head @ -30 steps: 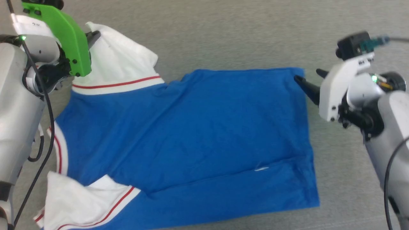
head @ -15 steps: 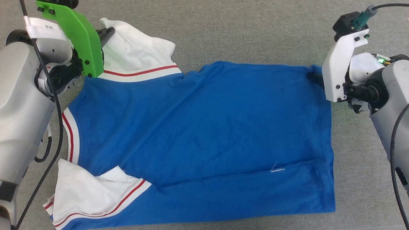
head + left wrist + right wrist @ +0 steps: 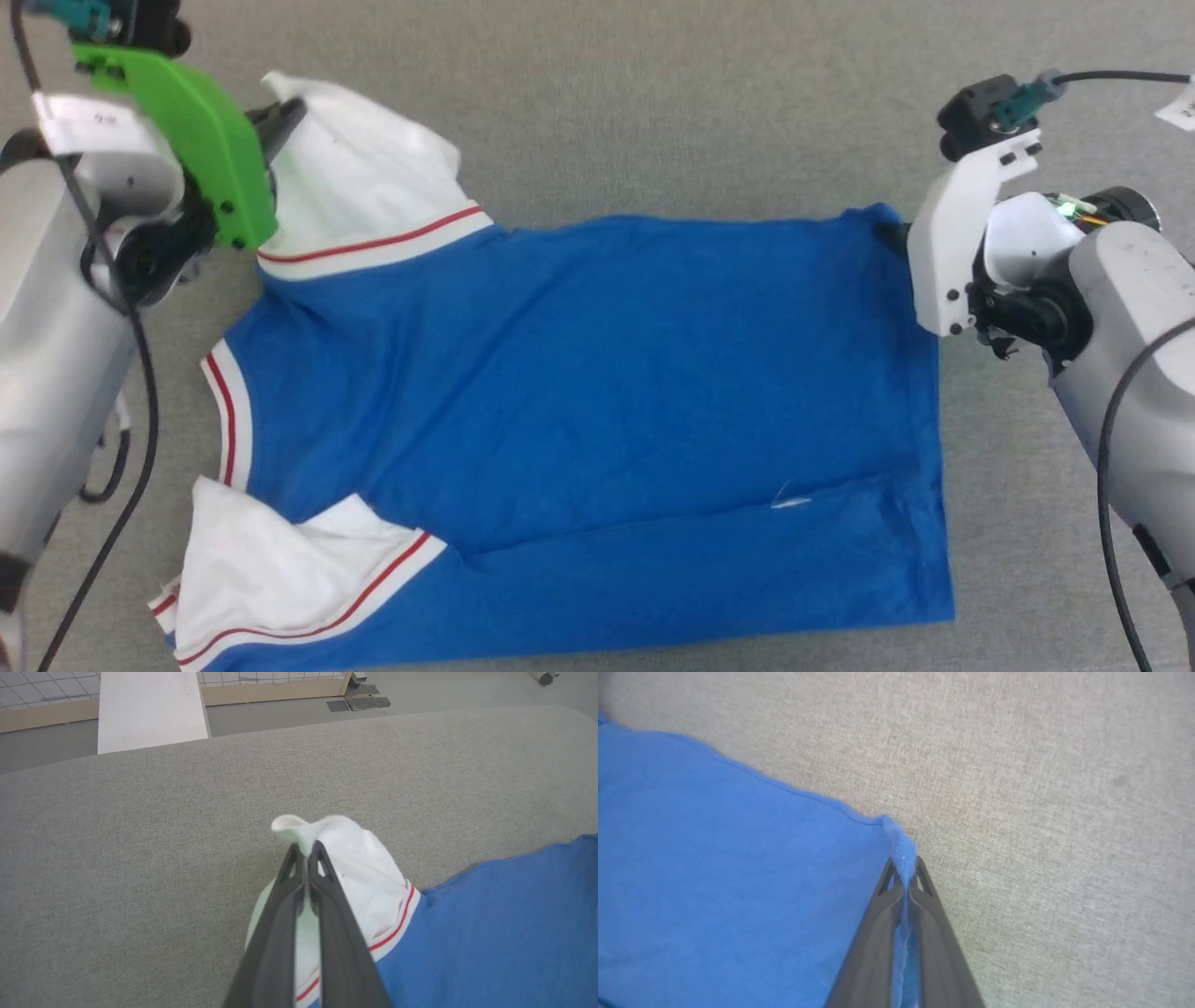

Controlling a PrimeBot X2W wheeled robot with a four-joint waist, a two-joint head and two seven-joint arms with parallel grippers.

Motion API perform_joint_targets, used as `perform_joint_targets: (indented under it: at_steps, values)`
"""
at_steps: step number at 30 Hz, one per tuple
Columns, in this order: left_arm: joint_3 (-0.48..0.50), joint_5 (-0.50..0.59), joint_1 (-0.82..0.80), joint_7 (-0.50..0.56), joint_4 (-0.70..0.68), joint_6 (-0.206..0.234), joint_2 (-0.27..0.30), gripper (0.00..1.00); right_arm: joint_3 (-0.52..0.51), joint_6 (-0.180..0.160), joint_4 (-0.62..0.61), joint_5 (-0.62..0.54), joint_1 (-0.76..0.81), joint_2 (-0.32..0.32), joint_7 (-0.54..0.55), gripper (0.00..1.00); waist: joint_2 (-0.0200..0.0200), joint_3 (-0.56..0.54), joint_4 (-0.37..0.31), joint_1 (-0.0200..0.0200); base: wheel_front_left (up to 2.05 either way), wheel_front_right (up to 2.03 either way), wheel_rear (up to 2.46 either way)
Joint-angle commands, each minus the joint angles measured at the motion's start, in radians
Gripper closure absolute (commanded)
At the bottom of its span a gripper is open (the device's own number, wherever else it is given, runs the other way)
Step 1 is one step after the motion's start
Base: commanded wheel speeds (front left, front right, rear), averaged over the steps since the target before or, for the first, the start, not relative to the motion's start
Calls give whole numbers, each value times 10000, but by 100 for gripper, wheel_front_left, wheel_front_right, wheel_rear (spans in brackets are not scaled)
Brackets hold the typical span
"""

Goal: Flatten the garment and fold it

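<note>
The garment (image 3: 597, 392) lies spread on the table (image 3: 672, 103), long axis left to right. The left gripper (image 3: 306, 851) pinches its far-left sleeve (image 3: 355, 868), and the right gripper (image 3: 903, 863) pinches its far-right corner (image 3: 901, 847). The near edge seems free.

Left forearm (image 3: 47, 308): pale grey shell, bright green wrist bracket (image 3: 201, 140) with black screws, teal plug (image 3: 79, 17) on top, black cable (image 3: 147, 401) looping down. Right forearm (image 3: 1130, 373): same grey, white bracket (image 3: 948, 252), black camera (image 3: 971, 117) with its own teal plug, green LED (image 3: 1064, 201) lit. Fingers (image 3: 280, 933) on both arms: long, dark grey, triangular cut-outs near tips.
</note>
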Motion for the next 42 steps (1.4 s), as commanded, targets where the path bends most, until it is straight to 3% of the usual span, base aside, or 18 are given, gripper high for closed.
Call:
perform_joint_targets:
  at_steps: [1,9,20,27,33,34,35,36,37,42]
  values:
    - [-7,-54,296,-123,75,-70,209,100,-26,-11,-64,115,211,-84,-227,100,120,-754,-20,0,0,0,0]
    - [464,-658,1788,-1104,-207,131,820,100,-416,-11,-498,488,1379,-492,-1086,100,120,-1914,224,0,0,0,0]
    - [1422,-2016,6229,-3061,-2429,1531,1615,100,-1295,-11,-1537,694,4178,-557,-1436,100,120,-2592,557,0,0,0,0]
    - [1587,-2775,8925,-3759,-3880,2461,1751,100,-2025,-11,-1344,603,5679,-163,-1739,100,120,-2709,683,0,0,0,0]
    - [1336,-3222,10253,-3847,-4182,2743,1441,100,-2753,-11,-904,320,6574,312,-2151,100,120,-2731,612,0,0,0,0]
    - [1318,-3256,10342,-3903,-4152,2740,1352,84,-2819,-11,-864,293,6669,401,-2220,100,120,-2725,581,0,0,0,0]
    - [1331,-3266,10395,-3992,-4105,2783,1280,51,-2863,-11,-848,282,6740,470,-2279,59,120,-2724,557,0,0,0,0]
    - [1289,-3242,10457,-4042,-4048,2830,1208,11,-2893,-11,-842,245,6835,544,-2346,6,120,-2741,524,0,0,0,0]
    - [1248,-3221,10491,-4072,-4034,2835,1147,0,-2909,-11,-865,204,6910,596,-2409,0,120,-2752,502,0,0,0,0]
    - [1291,-2770,10433,-4822,-3979,3094,889,0,-3063,-11,-1519,-88,7497,763,-3004,0,120,-2933,471,0,0,0,0]
